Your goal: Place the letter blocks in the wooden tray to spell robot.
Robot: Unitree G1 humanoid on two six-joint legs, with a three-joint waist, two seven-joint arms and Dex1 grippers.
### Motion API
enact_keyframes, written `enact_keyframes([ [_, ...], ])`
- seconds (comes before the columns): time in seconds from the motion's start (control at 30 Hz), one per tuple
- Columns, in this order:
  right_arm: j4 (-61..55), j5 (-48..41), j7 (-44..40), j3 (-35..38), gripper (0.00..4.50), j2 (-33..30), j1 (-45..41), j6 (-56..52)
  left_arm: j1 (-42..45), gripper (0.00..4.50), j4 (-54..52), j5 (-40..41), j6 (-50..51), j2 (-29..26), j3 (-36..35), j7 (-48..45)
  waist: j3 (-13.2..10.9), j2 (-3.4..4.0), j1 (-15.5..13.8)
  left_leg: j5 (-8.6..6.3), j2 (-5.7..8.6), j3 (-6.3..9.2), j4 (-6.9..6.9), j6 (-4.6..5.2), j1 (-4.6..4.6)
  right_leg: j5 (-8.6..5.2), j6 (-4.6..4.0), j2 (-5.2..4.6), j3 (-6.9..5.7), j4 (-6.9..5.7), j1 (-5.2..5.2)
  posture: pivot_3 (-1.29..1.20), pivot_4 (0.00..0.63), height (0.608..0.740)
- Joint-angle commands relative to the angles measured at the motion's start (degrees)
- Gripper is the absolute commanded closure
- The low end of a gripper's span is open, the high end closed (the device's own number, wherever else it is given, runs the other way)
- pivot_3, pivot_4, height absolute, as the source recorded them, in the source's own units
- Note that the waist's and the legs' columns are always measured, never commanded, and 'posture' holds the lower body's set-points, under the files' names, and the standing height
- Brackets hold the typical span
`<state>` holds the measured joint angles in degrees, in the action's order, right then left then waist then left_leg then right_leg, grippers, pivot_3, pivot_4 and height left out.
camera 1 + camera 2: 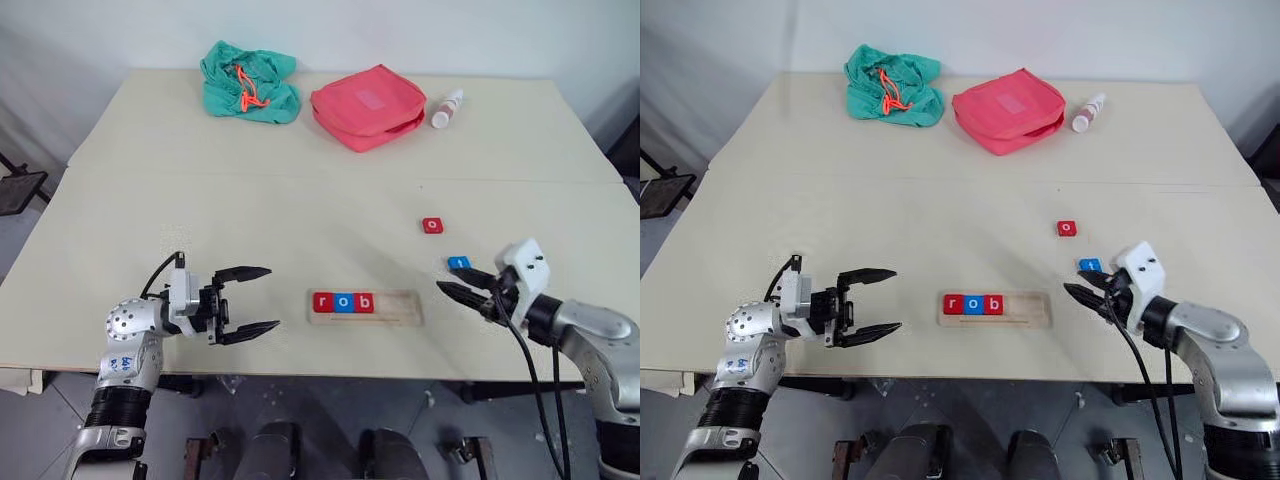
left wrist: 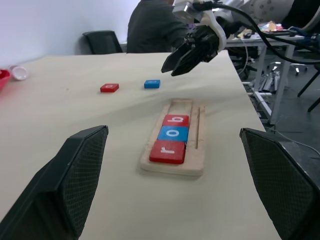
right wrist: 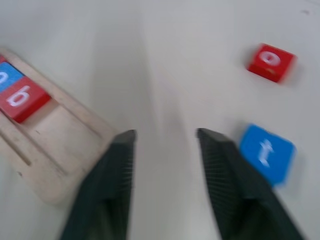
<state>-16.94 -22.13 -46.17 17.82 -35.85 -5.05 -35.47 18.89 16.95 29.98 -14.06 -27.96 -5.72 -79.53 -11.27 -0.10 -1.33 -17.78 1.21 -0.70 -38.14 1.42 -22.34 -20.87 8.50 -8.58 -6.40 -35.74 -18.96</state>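
The wooden tray [image 1: 398, 308] lies near the table's front edge. Three letter blocks fill its left part: red r [image 1: 322, 302], blue o [image 1: 343, 302] and red b [image 1: 365, 302]. A loose red o block [image 1: 432, 226] and a blue t block [image 1: 459, 263] lie on the table to the tray's right. My right gripper [image 1: 459, 283] hovers open and empty just right of the tray, with the t block [image 3: 265, 152] close beside one finger. My left gripper [image 1: 271, 297] is open and empty left of the tray, pointing at it.
At the back of the table [image 1: 150, 200] lie a green cloth [image 1: 250, 82], a pink pouch [image 1: 367, 106] and a small white bottle [image 1: 446, 109]. In the left wrist view a person [image 2: 150, 27] and desks stand beyond the table's right end.
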Motion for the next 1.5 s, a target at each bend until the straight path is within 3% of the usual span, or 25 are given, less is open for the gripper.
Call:
enact_keyframes([
  [0.03,-2.5,-0.9,3.0,4.4,1.12,1.5,3.2,4.6,2.6,0.00,3.5,-0.2,-1.6,-0.4,-0.6,-2.2,0.0,0.00,0.0,0.00,0.00,-0.01,0.00,0.00,0.00,0.00,0.00,0.00,0.01,0.00,0.00,0.00,0.150,0.740],
  [0.13,-2.9,-1.4,3.4,5.4,0.13,2.1,5.9,7.1,3.9,0.00,5.7,-0.4,-2.2,-0.4,-0.7,-3.3,0.0,0.00,0.0,0.00,0.01,-0.02,0.01,0.00,0.02,0.00,0.00,-0.01,0.01,-0.02,0.00,0.00,0.150,0.740],
  [0.17,-3.0,-1.6,3.5,5.6,0.05,2.1,6.5,7.7,4.1,0.00,6.0,-0.4,-2.4,-0.3,-0.7,-3.5,0.0,0.00,0.0,0.00,0.02,-0.03,0.01,0.01,0.02,0.00,0.00,-0.01,0.01,-0.02,0.00,0.00,0.150,0.740],
  [0.43,-1.9,-1.3,6.3,7.1,0.05,1.8,9.3,11.1,4.9,0.00,7.7,-0.3,-2.7,-0.4,-1.3,-5.0,0.0,0.00,0.0,0.00,0.01,-0.03,0.01,0.01,0.02,0.00,0.00,-0.01,0.02,-0.02,0.00,0.00,0.150,0.740],
  [1.13,-2.6,-4.2,8.7,5.5,0.05,1.2,4.8,6.9,4.8,0.00,7.1,-0.3,-2.6,-1.1,-2.4,-5.4,0.0,0.00,0.0,0.00,0.00,-0.01,0.01,0.01,0.03,0.00,0.00,-0.01,0.03,-0.02,0.01,0.00,0.150,0.740],
  [1.4,0.4,-5.7,12.9,0.7,0.05,1.7,-7.9,-2.4,3.5,0.00,4.1,-0.1,-1.7,-1.1,-2.2,-4.5,0.0,0.00,0.7,0.01,-0.04,0.00,0.00,0.00,0.04,0.00,0.00,0.01,0.03,-0.08,-0.01,0.00,0.150,0.740],
  [1.5,7.0,-2.1,14.1,-4.3,0.05,0.3,-15.5,-5.9,2.5,0.00,2.5,0.0,-1.4,-0.7,-2.1,-3.8,0.0,0.00,1.2,0.00,0.00,0.03,0.01,0.01,0.03,0.00,0.00,0.00,0.02,-0.10,-0.02,0.00,0.150,0.740],
])
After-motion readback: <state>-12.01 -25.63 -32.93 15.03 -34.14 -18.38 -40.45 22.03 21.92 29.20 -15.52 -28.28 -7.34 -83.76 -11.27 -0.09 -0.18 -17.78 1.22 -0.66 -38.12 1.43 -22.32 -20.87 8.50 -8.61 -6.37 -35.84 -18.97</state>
